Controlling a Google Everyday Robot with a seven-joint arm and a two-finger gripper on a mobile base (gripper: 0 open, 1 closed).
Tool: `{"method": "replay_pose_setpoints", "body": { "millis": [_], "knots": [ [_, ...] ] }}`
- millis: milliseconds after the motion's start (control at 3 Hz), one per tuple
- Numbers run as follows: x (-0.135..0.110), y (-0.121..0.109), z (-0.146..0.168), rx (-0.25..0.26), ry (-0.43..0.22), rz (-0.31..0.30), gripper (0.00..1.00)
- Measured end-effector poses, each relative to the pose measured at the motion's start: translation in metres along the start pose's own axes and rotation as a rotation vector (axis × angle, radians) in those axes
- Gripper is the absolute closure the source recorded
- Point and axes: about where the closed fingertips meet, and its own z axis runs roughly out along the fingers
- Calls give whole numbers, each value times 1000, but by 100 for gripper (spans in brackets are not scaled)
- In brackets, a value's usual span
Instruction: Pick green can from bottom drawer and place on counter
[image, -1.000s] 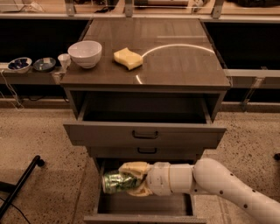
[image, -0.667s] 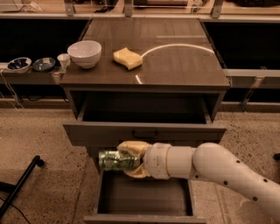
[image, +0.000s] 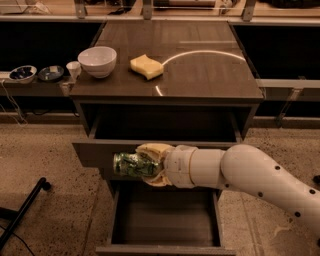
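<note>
Speckled flooring (image: 45, 150) is spreading around a dark cabinet in the middle of the frame. Its glossy counter (image: 210, 75) is carrying a white bowl (image: 97, 61) and a yellow sponge (image: 146, 67) toward the upper left.

Over the last second the green can (image: 129, 164) has been rising. It was low over the bottom drawer (image: 165, 222), and it is now hanging left of centre, level with the front panel of a pulled-out upper drawer (image: 92, 154) and clear above the open box below. Judging by this, the pick is done and the lift is under way. The can is still sitting well below the counter, so it is probably going to need more height, and a path around that protruding drawer front, before it can be set down.

The gripper (image: 144, 164) is pinching the can, one cream finger lying across its top and the other cupping it from beneath. The can is lying on its side with one silvery end pointing to the left of the frame.

The white arm (image: 270, 177) is reaching in from the lower right corner. Its forearm is sloping up and leftward, and the wrist is levelling out to run nearly horizontal across the cabinet front.
</note>
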Motion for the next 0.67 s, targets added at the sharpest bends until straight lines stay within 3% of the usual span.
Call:
{"method": "replay_pose_setpoints", "body": {
  "millis": [333,667],
  "knots": [
    [2,-45,-12,-8,17,-25,100],
    [9,-125,-31,22,73,-62,100]
  ]
}}
